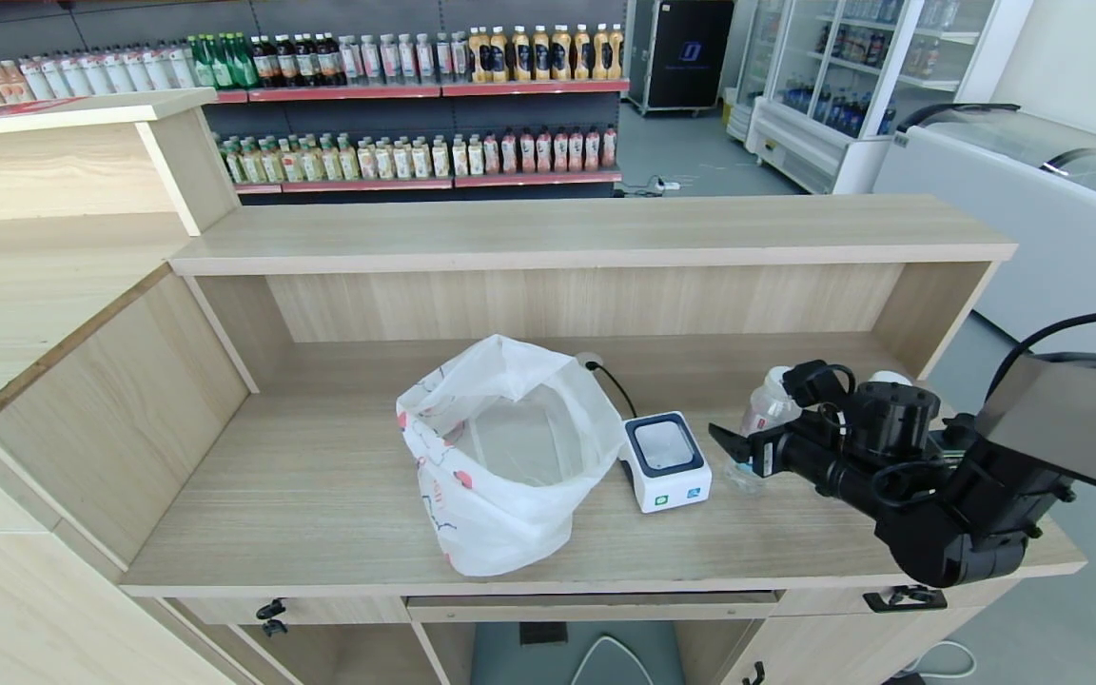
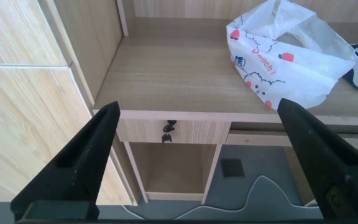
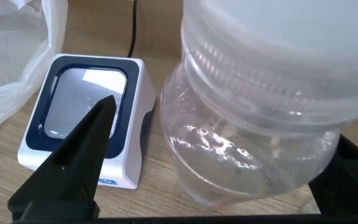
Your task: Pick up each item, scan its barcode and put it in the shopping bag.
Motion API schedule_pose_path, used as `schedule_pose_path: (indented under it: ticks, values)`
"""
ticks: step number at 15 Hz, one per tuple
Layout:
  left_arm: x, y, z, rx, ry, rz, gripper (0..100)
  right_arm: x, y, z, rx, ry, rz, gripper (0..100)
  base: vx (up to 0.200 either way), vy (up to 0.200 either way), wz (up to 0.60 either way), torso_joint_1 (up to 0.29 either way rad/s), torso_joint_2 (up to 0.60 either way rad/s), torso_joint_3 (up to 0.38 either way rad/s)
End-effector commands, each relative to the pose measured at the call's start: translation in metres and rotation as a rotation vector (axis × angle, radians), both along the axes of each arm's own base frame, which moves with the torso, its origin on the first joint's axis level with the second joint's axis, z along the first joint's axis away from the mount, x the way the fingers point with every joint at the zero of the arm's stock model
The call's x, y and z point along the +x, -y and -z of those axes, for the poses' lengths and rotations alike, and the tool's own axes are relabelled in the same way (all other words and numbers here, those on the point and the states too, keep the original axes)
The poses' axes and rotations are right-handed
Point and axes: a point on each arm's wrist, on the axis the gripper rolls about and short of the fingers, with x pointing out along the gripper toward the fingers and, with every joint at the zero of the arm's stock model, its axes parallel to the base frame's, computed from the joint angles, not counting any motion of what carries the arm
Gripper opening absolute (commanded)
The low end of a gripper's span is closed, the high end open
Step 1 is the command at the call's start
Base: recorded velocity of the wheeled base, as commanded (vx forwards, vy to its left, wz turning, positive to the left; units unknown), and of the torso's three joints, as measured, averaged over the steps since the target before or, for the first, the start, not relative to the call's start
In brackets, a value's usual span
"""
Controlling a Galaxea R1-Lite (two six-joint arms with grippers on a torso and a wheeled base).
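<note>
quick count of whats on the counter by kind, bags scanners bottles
shopping bag: 1
scanner: 1
bottles: 2, the second mostly hidden, just its white cap showing
total: 4

Right gripper (image 3: 229,130) sits just right of the white boxy barcode scanner (image 1: 667,459), fingers spread around a clear plastic bottle (image 1: 769,407). Left gripper (image 2: 197,104) is way off to the scanner's left, fingers wide apart.
</note>
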Motion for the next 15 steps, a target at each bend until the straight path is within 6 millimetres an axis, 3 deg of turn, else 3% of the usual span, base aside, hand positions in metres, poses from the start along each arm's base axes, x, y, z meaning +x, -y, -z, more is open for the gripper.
schedule_pose_path:
  ticks: [1,6,7,12,15]
  values:
    - [0.000,0.000,0.000,0.000,0.001,-0.001,100,0.004,-0.001,0.005,-0.001,-0.002,-0.003,100,0.000,0.000,0.00,0.000,0.00,0.000]
    - [0.000,0.000,0.000,0.000,0.001,-0.001,100,0.018,-0.008,0.005,0.010,0.029,-0.033,100,0.000,0.000,0.00,0.000,0.00,0.000]
    - [0.000,0.000,0.000,0.000,0.001,-0.001,100,0.019,-0.008,0.006,0.010,0.030,-0.033,0,0.000,0.000,0.00,0.000,0.00,0.000]
    - [0.000,0.000,0.000,0.000,0.001,-0.001,100,0.018,-0.007,0.000,0.011,0.054,-0.030,0,0.000,0.000,0.00,0.000,0.00,0.000]
    - [0.000,0.000,0.000,0.000,0.001,-0.001,100,0.015,0.001,-0.017,0.041,0.087,-0.041,0,0.000,0.000,0.00,0.000,0.00,0.000]
